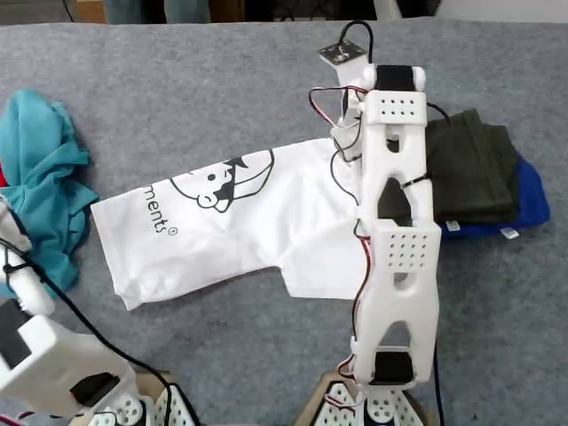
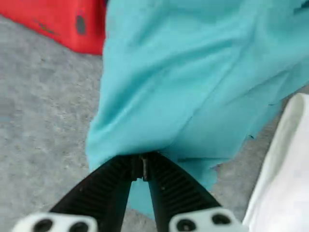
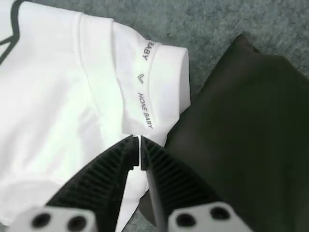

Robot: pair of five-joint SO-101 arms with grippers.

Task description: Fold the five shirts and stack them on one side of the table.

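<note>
Step in hand: folding the white shirt [image 1: 222, 222], which in the high view lies mid-table half folded, hem toward 8 o'clock and collar [image 3: 154, 87] toward 3 o'clock.
Right gripper [image 3: 139, 150]: fingers together at the shirt's shoulder edge by the collar, just beside the dark green shirt [image 1: 470, 173]; whether they pinch any cloth I cannot tell.
Left gripper [image 2: 143, 169]: fingers together on a gathered edge of the teal shirt [image 1: 40, 169], which is bunched at 9 o'clock; the folds run into the tips, so it reads as a pinch.
Done pile: the dark green shirt sits folded on a blue shirt [image 1: 532, 200] at 3 o'clock.
Doing it well: take a single layer at the shoulder and carry it low toward 8 o'clock so the edges meet (a high lift would likely drag the whole shirt). Keep clear of the pile, which the collar all but touches.
Risk: the collar end could snag the dark green shirt.
Surface: grey felt-like table cover [image 1: 177, 80], likely grippy enough to hold cloth in place.
Beside the teal shirt: a red object [image 2: 53, 21], too cropped to name.
Room: slivers beyond the 12 o'clock edge, too little to identify.
</note>
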